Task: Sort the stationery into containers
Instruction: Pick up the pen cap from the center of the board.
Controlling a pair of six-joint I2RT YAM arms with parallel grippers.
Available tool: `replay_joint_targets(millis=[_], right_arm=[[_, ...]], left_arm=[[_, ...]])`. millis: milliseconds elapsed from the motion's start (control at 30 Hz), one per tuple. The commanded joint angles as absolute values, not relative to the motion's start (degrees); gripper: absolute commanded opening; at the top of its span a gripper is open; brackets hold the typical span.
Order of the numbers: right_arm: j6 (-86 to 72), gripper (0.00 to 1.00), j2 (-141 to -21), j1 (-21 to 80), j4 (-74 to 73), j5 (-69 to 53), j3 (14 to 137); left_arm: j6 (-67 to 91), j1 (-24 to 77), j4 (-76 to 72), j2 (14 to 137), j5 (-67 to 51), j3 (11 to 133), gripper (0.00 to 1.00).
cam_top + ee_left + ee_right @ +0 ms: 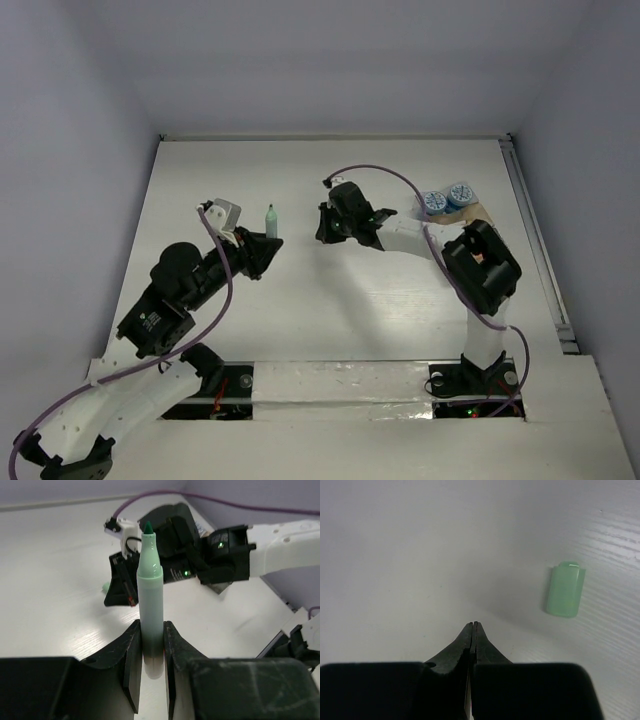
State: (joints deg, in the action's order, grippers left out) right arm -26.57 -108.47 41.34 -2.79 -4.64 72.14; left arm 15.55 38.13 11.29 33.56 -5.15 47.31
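Clamped on the upright, uncapped green pen [151, 595] left of centre in the top view, the left pincer [151, 636] seems mid-carry; the right pincer [472, 630] (tips together, empty) must likely part to fetch the green cap [564, 589] lying to its right.

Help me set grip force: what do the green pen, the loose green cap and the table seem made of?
Pale green marker pen with a dark tip: smooth plastic, probably; slight gloss, a highlight rings its shoulder. Small pale green cap: likely translucent plastic; its edges glow lighter. White table: seemingly painted wood, matte, with faint grain lines.
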Motion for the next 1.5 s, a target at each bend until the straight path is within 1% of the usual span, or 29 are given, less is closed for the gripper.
replay_joint_targets(millis=[0, 33, 167, 700, 933, 967, 1100, 1133, 1367, 1467], right_arm=[[-23.6, 0.00, -111.2, 41.2, -7.0, -0.5, 78.3], [-23.2, 0.00, -111.9, 41.2, -7.9, 1.4, 78.9], [-22.4, 0.00, -113.5, 39.9, -9.1, 2.1, 79.5], [-20.9, 0.00, -115.9, 35.3, -10.4, 2.9, 79.5], [-19.7, 0.00, -117.2, 34.3, -11.1, 4.5, 81.9], [-19.6, 0.01, -117.3, 34.3, -11.1, 4.6, 82.5], [-19.0, 0.10, -117.9, 34.3, -11.2, 4.2, 83.8], [-19.0, 0.10, -117.8, 34.3, -11.2, 4.0, 83.8], [-19.4, 0.11, -117.3, 34.3, -11.0, 3.2, 82.7], [-19.3, 0.11, -116.1, 34.3, -11.7, 6.1, 82.4]], left_arm=[[13.5, 38.1, 9.1, 32.4, -3.4, 44.3, 0.00], [13.6, 38.1, 8.6, 32.3, -3.2, 43.5, 0.00], [13.1, 38.1, 7.9, 32.5, -2.5, 41.6, 0.00], [12.3, 37.0, 7.4, 34.0, -3.4, 41.4, 0.00], [12.0, 35.9, 7.2, 34.2, -4.1, 41.4, 0.00], [12.1, 35.9, 7.2, 34.3, -4.3, 41.4, 0.00], [12.0, 35.4, 7.2, 34.4, -4.7, 41.4, 0.00], [12.0, 35.4, 7.1, 34.3, -4.7, 41.4, 0.00], [12.0, 34.9, 6.9, 34.1, -5.4, 41.3, 0.00], [12.1, 34.9, 6.9, 34.0, -5.6, 41.2, 0.00]])
